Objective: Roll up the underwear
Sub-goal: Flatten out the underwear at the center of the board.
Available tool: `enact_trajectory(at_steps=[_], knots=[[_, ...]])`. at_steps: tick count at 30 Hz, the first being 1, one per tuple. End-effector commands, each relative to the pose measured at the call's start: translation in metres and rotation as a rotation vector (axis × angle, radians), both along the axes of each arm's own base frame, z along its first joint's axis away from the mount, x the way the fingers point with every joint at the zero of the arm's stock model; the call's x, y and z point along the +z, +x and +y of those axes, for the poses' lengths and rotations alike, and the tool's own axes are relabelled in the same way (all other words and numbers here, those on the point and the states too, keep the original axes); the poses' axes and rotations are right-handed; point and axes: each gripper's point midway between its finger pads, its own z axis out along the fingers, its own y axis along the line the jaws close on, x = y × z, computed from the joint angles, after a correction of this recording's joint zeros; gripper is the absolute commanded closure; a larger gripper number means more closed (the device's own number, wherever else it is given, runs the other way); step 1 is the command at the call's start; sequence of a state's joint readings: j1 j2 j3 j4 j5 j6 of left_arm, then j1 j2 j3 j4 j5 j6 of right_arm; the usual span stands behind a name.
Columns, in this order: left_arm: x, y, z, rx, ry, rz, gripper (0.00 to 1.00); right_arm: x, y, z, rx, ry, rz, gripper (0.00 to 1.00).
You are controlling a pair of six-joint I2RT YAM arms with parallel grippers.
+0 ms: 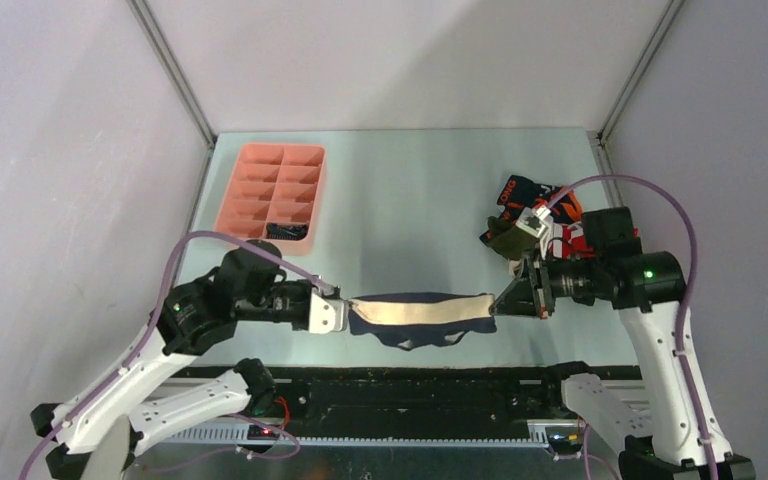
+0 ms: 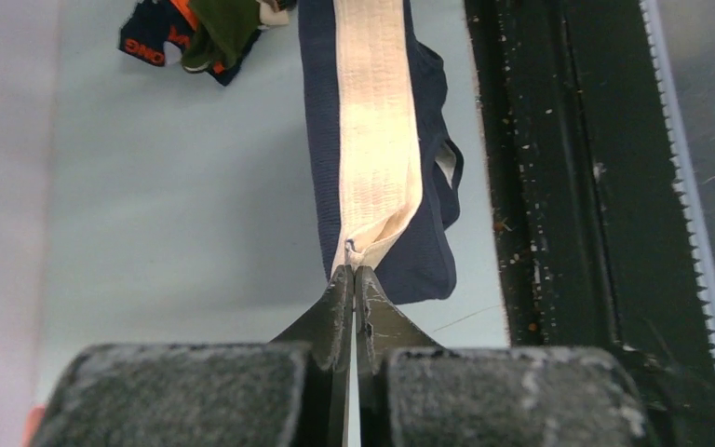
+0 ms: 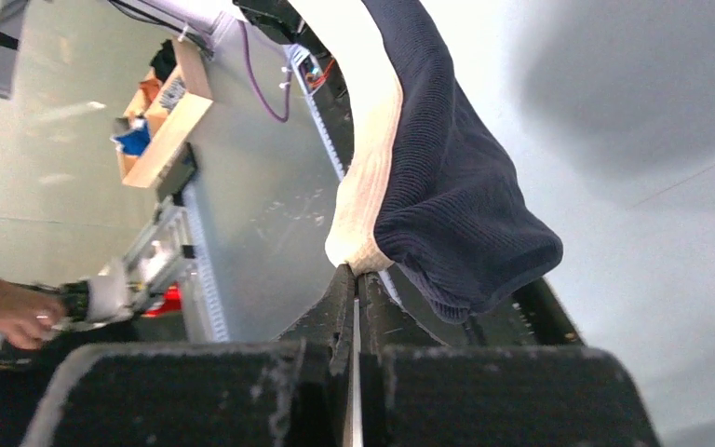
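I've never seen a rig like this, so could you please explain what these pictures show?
Two robot arms stand at the near edge of the table, each ending in a two-finger gripper. One picture looks down from above; the other two come from cameras on the wrists. The left gripper and right gripper are each shut on one end of the navy briefs, at the beige waistband, stretching them. On the table lie a pink tray with something dark in one compartment, and a pile of more underwear.

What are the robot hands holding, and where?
The left gripper and right gripper pinch the navy underwear by its beige waistband, one end each.
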State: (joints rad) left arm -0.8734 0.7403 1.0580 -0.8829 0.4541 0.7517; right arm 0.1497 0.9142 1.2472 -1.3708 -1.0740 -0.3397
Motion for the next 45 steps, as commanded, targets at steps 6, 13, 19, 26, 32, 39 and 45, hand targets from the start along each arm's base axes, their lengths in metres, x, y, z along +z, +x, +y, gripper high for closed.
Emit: enact_trajectory(at_steps=[6,13,19,26,32,39,45], knots=[[-0.045,0.029,-0.003,0.158,-0.003,0.339,1.0,-0.055,0.053,0.023,-0.123,0.052,0.485,1.0],[-0.09,0.12,-0.011,0.404,-0.085,0.52,1.0,-0.096,0.157,0.021,-0.302,0.151,0.671,1.0],[-0.128,0.254,0.021,0.909,-0.106,0.539,0.65,-0.143,0.271,0.026,-0.371,0.246,0.758,0.27],[-0.09,0.31,0.05,1.137,-0.258,0.481,0.37,-0.112,0.318,0.003,-0.35,0.068,0.384,0.01],[-0.119,0.259,0.03,1.019,-0.223,0.713,0.36,-0.127,0.267,-0.007,-0.206,-0.267,0.069,0.12],[-0.163,0.225,0.047,1.18,-0.149,0.866,0.26,-0.126,0.224,0.0,-0.252,-0.307,0.066,0.27],[-0.185,0.224,0.04,1.176,-0.108,0.95,0.32,-0.117,0.201,0.001,-0.249,-0.287,0.06,0.3]])
